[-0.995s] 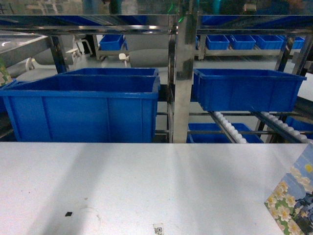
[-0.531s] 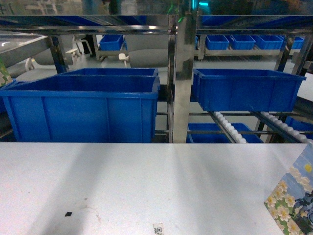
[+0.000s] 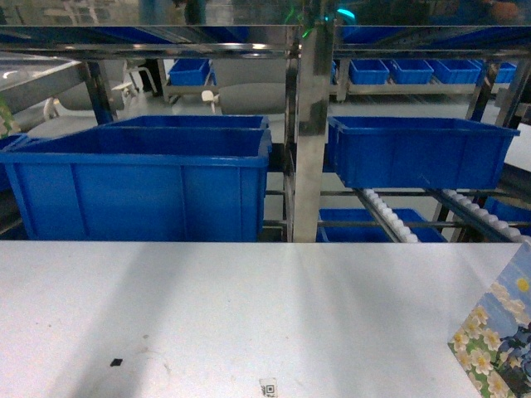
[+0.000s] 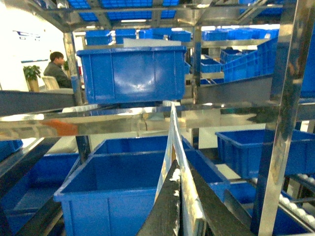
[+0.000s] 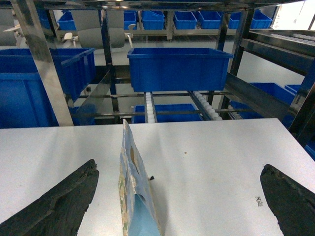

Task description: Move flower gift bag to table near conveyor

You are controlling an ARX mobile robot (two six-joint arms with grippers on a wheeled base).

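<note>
A flower gift bag (image 3: 496, 344) stands on the white table (image 3: 249, 315) at the front right, partly cut off by the head view's edge. In the right wrist view this bag (image 5: 132, 191) stands edge-on between the wide-apart fingers of my open right gripper (image 5: 179, 167), closer to the left finger and touching neither. My left gripper (image 4: 176, 169) is shut on the thin upper edge of another flowered bag (image 4: 172, 130), held up in front of the blue bins on the conveyor (image 3: 390, 211). Neither gripper shows in the head view.
Large blue bins (image 3: 141, 186) (image 3: 419, 149) sit on the conveyor's steel frame just beyond the table's far edge. A steel upright (image 3: 309, 124) stands mid-view. A QR sticker (image 3: 268, 387) and a black speck (image 3: 116, 362) lie on the table front.
The floral sliver at the head view's far left edge has shrunk slightly. The bag on the table has not moved.
</note>
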